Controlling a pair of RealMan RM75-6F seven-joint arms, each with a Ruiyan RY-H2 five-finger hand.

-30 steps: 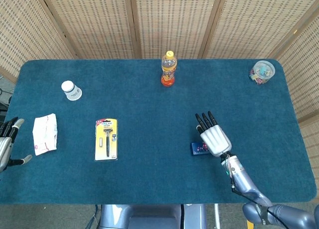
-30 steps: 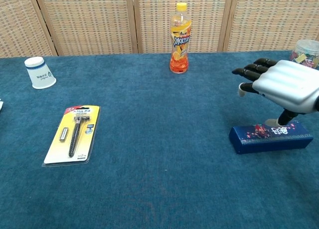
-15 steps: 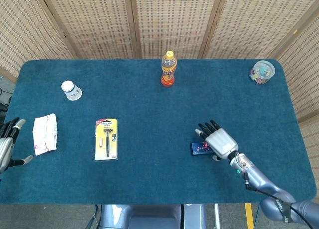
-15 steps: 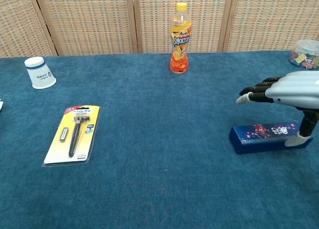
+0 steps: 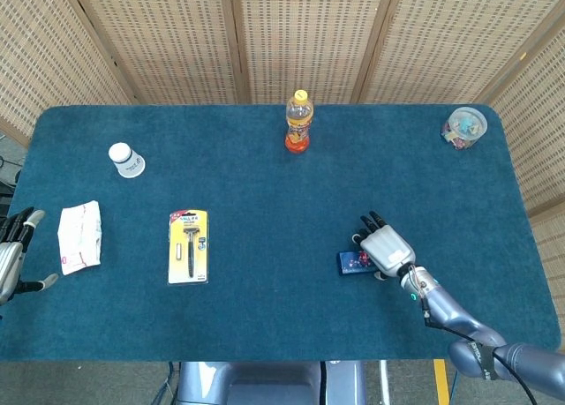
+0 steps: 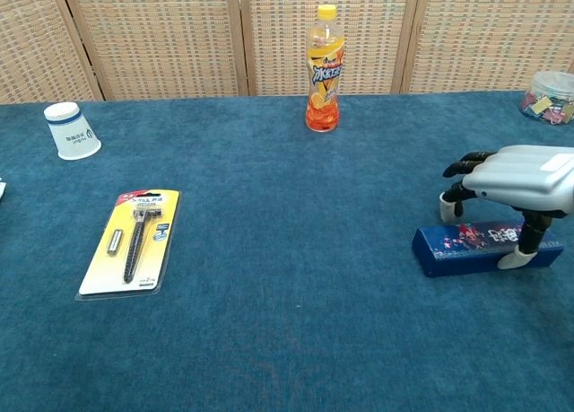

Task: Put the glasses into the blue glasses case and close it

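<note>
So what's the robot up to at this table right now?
The right hand is over the blue glasses case, thumb against its near side and fingertips curled down behind it, as if to grip it. The case lies closed on the table; no glasses are in sight. The left hand waits open at the table's edge. A razor pack and a bottle sit untouched.

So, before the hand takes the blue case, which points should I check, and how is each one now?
1. Blue glasses case lies flat on the table: ok.
2. Right hand is over the case, thumb at its front side: ok.
3. Case firmly held: cannot tell.
4. Case lid closed now: ok.
5. Glasses visible anywhere: not ok.
6. Left hand holds nothing, at the table edge: ok.
</note>
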